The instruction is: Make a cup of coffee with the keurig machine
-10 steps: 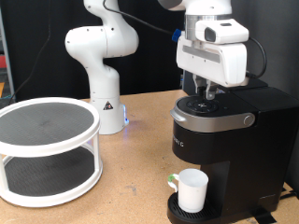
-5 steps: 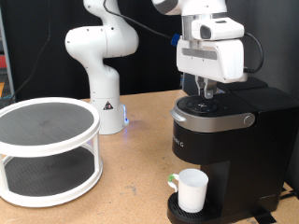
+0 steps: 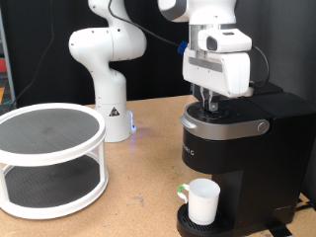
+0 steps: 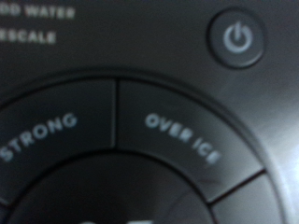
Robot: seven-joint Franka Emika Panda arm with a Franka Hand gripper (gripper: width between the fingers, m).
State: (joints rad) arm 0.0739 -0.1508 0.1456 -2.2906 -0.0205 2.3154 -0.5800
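Black plastic keurig machine [image 3: 232,158], tall, with a silver trim band, standing at the right of the wooden desk [image 3: 138,212]; its lid is down. White ceramic cup [image 3: 203,201], handle turned to the left side, set on the round drip tray directly under the spout, evidently so as to catch the brew. Pincer [image 3: 210,100] poised just above the machine's top panel, its fingers pointing down at the buttons; whether the fingers are apart or together I cannot tell, as the white hand housing hides most of them. Wrist view, blurred: the panel fills it, showing a power button [image 4: 237,37] and segments lettered STRONG and OVER ICE [image 4: 183,137], so the hand is placed for pressing. Also present: a white two-tier round rack [image 3: 49,158] at left, well apart; nothing stands between pincer and panel.
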